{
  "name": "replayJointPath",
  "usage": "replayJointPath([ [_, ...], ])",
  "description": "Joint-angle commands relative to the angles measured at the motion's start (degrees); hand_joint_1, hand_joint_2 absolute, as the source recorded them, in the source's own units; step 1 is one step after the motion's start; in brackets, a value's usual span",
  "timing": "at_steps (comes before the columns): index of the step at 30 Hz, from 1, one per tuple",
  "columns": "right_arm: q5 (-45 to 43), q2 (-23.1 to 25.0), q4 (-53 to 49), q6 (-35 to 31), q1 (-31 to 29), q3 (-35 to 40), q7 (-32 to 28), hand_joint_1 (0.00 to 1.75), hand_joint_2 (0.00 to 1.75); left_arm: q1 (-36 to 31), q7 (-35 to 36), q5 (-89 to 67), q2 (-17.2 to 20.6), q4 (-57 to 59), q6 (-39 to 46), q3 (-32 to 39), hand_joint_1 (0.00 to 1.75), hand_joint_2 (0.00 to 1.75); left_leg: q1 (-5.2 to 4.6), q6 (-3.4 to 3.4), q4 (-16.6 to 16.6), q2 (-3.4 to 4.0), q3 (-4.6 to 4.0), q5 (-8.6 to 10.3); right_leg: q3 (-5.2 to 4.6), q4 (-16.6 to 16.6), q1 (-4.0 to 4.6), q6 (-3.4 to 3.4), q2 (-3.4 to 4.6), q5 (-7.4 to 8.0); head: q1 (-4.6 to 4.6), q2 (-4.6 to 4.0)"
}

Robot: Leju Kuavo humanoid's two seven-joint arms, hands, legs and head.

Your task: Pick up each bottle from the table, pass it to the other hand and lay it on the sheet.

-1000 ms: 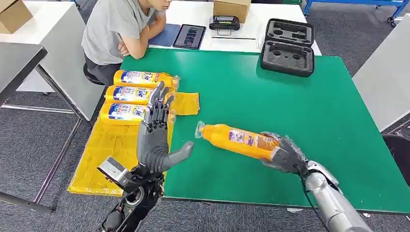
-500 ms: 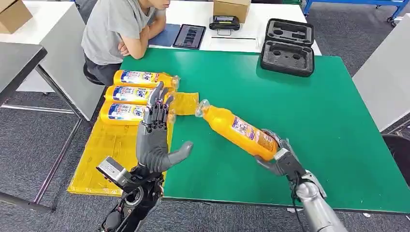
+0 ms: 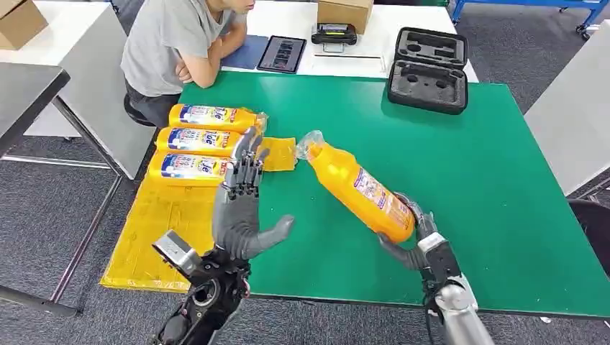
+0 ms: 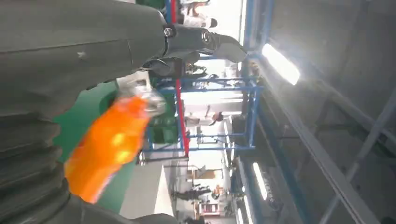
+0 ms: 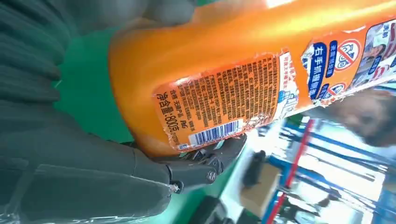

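My right hand (image 3: pixel 416 237) grips the base of an orange bottle (image 3: pixel 358 188) and holds it above the green table (image 3: pixel 467 165), neck tilted up and toward the left. The right wrist view has the same orange bottle (image 5: pixel 243 79) and its label close up, with my right hand (image 5: pixel 93 168) wrapped around its base. My left hand (image 3: pixel 241 205) stands upright and open, fingers straight, thumb out, a short way left of the bottle. The orange bottle (image 4: pixel 109 144) appears blurred past the thumb in the left wrist view. Three orange bottles (image 3: pixel 198 140) lie side by side on the yellow sheet (image 3: pixel 158 230).
A person (image 3: pixel 180 50) sits at the table's far left corner, arms folded by a tablet (image 3: pixel 282 54). A black foam case (image 3: pixel 427 69) lies at the table's far edge. Cardboard boxes (image 3: pixel 345 12) and a black device (image 3: pixel 334 33) stand on the white table behind.
My right hand has swung the bottle from lying nearly level to steeply tilted, its neck rising and moving away from me. My left hand has shifted slightly right, still open.
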Motion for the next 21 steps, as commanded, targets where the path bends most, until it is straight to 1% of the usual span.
replayJointPath([
  [1,-4.5,5.1,-8.6,2.8,1.6,-0.8,-0.2,1.75,1.75,0.3,0.2,0.6,0.0,7.9,0.7,-2.4,0.0,1.75,0.08,-0.16,-0.1,0.14,0.3,-0.1,0.24,-0.1,0.08,-0.18,0.16,-0.06,0.0,0.0],
  [2,-5.6,5.5,-9.2,3.8,1.5,-0.9,-0.2,1.75,1.75,-0.3,0.2,0.7,-0.3,9.3,0.9,-2.2,0.0,1.75,0.06,-0.14,-0.1,0.07,0.25,-0.06,0.22,-0.1,0.07,-0.16,0.08,-0.05,0.02,0.0],
  [3,-6.8,5.6,-10.3,4.8,2.0,-1.0,-0.2,1.75,1.75,0.6,0.2,0.9,-0.4,9.6,0.6,-2.1,0.0,1.75,0.05,-0.09,0.0,0.04,0.13,-0.02,0.11,0.0,0.05,-0.11,0.03,-0.03,0.02,0.0],
  [5,-7.8,6.1,-11.8,6.3,2.6,-0.9,-0.2,1.75,1.75,0.7,0.2,1.3,-0.8,11.3,-1.1,-1.7,0.0,1.75,0.17,-0.19,0.0,0.11,0.37,-0.14,0.36,-0.1,0.17,-0.23,0.12,-0.09,0.02,0.0],
  [6,-8.2,6.4,-12.3,7.0,2.8,-0.8,-0.2,1.75,1.75,0.8,0.2,1.6,-1.2,12.7,-2.6,-1.5,0.0,1.75,0.06,-0.08,-0.1,0.05,0.18,-0.04,0.15,-0.1,0.06,-0.11,0.05,-0.04,0.0,0.0],
  [7,-8.4,6.6,-13.1,7.9,3.0,-0.4,-0.2,1.75,1.75,0.7,0.2,1.5,-1.5,13.6,-3.1,-1.7,0.0,1.75,0.11,-0.12,0.0,0.07,0.27,-0.09,0.26,-0.1,0.11,-0.15,0.08,-0.07,0.02,0.0],
  [9,-9.3,7.1,-14.4,9.2,3.3,-0.2,-0.2,1.75,1.75,0.7,0.2,1.5,-1.8,14.3,-3.5,-1.9,0.0,1.75,0.08,-0.09,-0.1,0.03,0.19,-0.05,0.19,-0.1,0.07,-0.12,0.03,-0.05,0.04,0.0],
  [10,-9.7,7.5,-16.3,9.7,3.7,-0.3,-0.2,1.75,1.75,0.5,0.2,1.6,-1.9,14.8,-3.6,-1.8,0.0,1.75,0.19,-0.18,-0.1,0.08,0.45,-0.18,0.49,-0.2,0.18,-0.24,0.09,-0.13,0.02,0.0],
  [11,-9.7,7.5,-16.3,9.7,3.7,-0.3,-0.2,1.75,1.75,0.5,0.2,1.6,-1.9,14.8,-3.6,-1.8,0.0,1.75,0.07,-0.11,-0.1,0.05,0.24,-0.08,0.23,-0.1,0.06,-0.14,0.06,-0.08,0.02,0.0],
  [12,-10.7,8.3,-19.2,10.8,4.9,-1.3,-0.2,1.75,1.75,0.3,0.2,1.5,-1.8,15.2,-3.2,-1.7,0.0,1.75,0.09,-0.12,0.0,0.08,0.24,-0.1,0.23,-0.1,0.08,-0.16,0.09,-0.08,0.02,0.0],
  [15,-11.0,8.6,-20.0,11.1,5.1,-1.7,-0.2,1.75,1.75,0.2,0.2,1.8,-1.8,15.4,-3.2,-1.5,0.0,1.75,0.03,-0.1,0.0,-0.05,0.15,-0.03,0.13,0.0,0.02,-0.13,-0.05,-0.08,0.0,0.0],
  [16,-11.0,8.6,-20.0,11.1,5.1,-1.7,-0.2,1.75,1.75,0.2,0.2,1.8,-1.8,15.4,-3.2,-1.5,0.0,1.75,0.15,-0.23,0.0,-0.04,0.41,-0.18,0.42,0.0,0.15,-0.27,-0.02,-0.2,0.04,0.0],
  [17,-11.0,8.6,-20.0,11.1,5.1,-1.7,-0.2,1.75,1.75,0.2,0.2,1.8,-1.8,15.4,-3.2,-1.5,0.0,1.75,0.08,-0.13,0.0,-0.02,0.18,-0.06,0.19,0.0,0.07,-0.16,-0.03,-0.08,0.02,0.0],
  [19,-10.8,8.6,-20.3,12.4,5.0,-1.8,-0.2,1.75,1.75,0.1,0.2,1.8,-1.7,16.0,-3.4,-1.4,0.0,1.75,0.12,-0.15,0.0,0.09,0.3,-0.13,0.3,-0.1,0.11,-0.18,0.09,-0.1,-0.02,0.0],
  [21,-9.7,8.8,-20.1,12.6,4.7,-1.4,-0.2,1.75,1.75,-0.2,0.2,1.9,-1.9,16.8,-3.8,-1.5,0.0,1.75,0.06,-0.1,0.0,-0.01,0.15,-0.03,0.14,-0.1,0.06,-0.12,-0.01,-0.05,0.02,0.0],
])
